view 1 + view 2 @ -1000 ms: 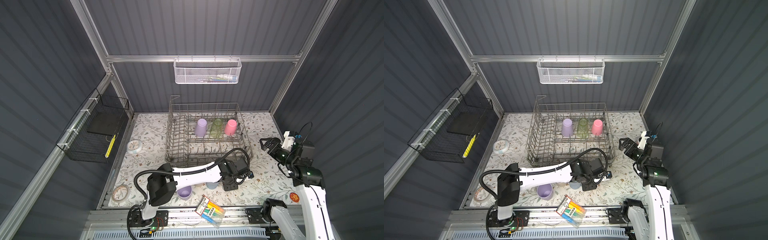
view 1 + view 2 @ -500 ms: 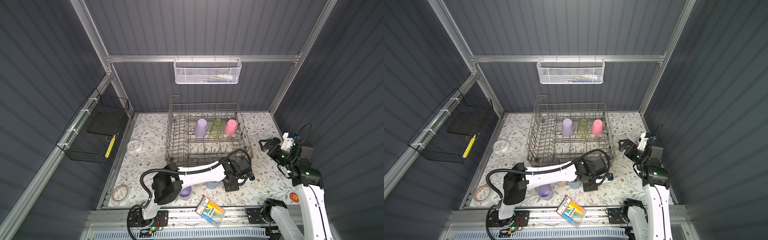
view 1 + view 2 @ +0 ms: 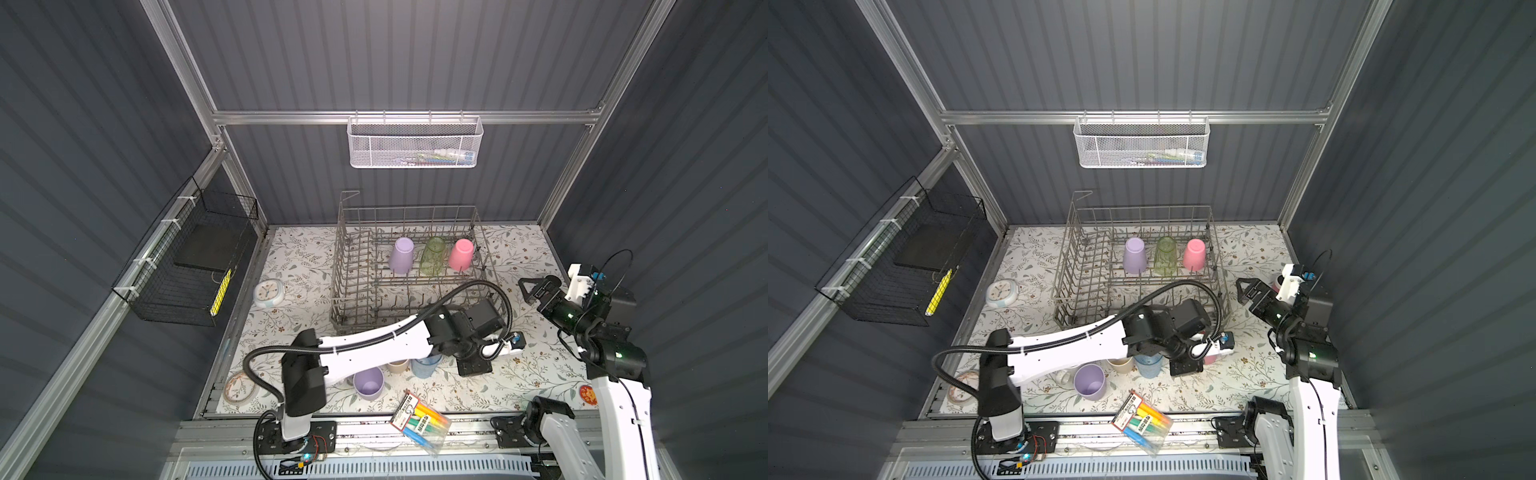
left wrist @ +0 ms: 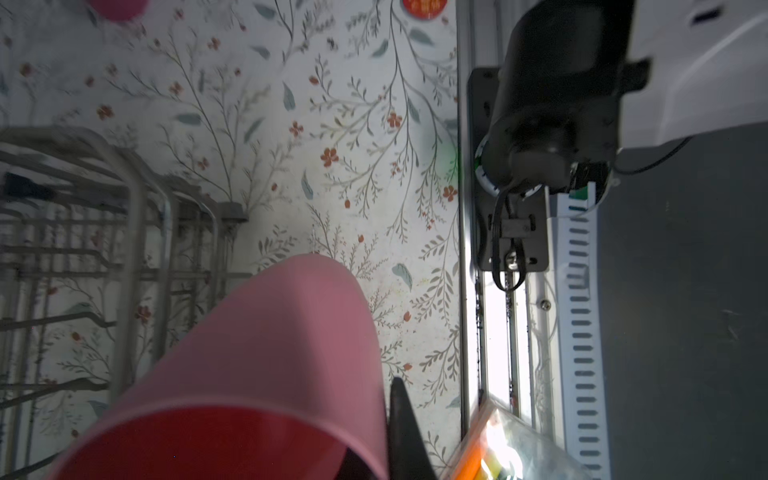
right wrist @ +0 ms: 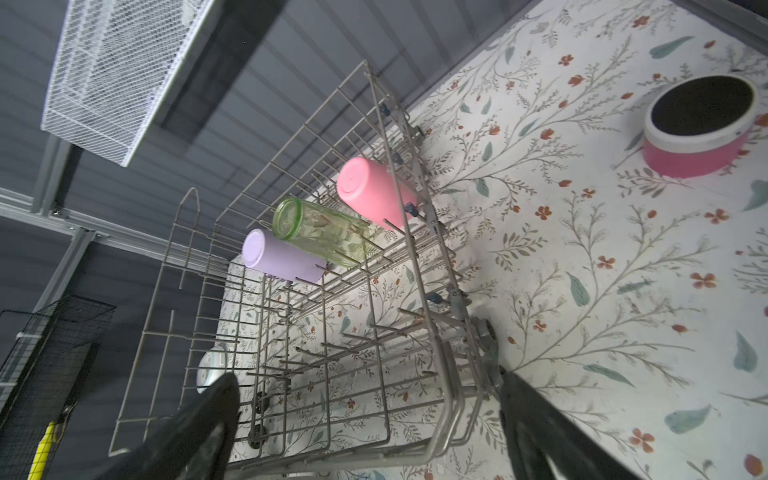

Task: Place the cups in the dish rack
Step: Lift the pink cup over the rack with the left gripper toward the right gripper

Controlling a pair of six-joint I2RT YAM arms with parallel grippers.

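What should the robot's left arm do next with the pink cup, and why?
Probably lift the pink cup straight up a little. The left end effector is shut on its edge, so the cup is held. The cup is low, just outside the dish rack, and the rack's sides are tall, so it likely needs height before it can go in.

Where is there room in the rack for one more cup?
The back row is crowded: lilac cup, green glass, pink cup side by side. In front of them, up to the near wall of the rack, there are only bare prongs. Left of the lilac cup is free too.
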